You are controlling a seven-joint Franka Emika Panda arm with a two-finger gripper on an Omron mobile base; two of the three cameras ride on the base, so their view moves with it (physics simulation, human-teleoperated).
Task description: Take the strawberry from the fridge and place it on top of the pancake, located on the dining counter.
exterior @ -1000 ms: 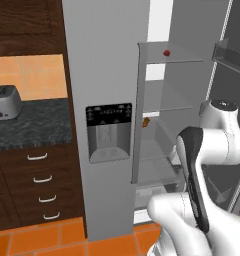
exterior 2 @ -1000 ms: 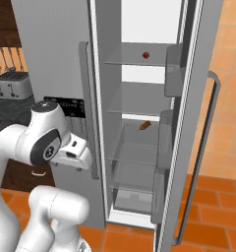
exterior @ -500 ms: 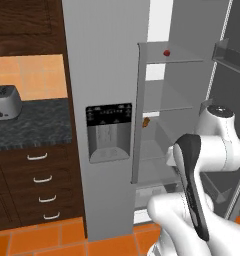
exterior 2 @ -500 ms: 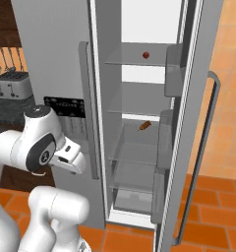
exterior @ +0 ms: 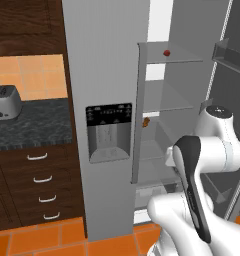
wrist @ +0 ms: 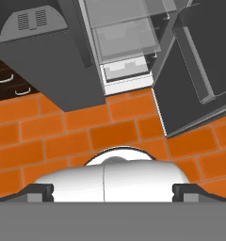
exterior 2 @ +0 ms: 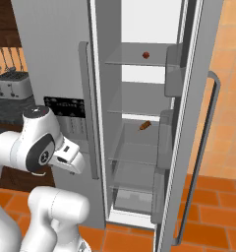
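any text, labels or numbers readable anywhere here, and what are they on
None can be read.
Dispenser panel on the fridge left door: rows of small pale marks, too blurred to read.
Toaster on the black counter: no legible label.

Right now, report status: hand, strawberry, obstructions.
Hand open, empty, pointing down. Strawberry on top shelf, fridge right door open. Orange-brown item two shelves lower, clear of path.

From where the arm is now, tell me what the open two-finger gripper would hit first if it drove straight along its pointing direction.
Most likely the robot's own white body: the hand view looks down at the orange floor tiles, with that body between the fingers. Depth is unclear.
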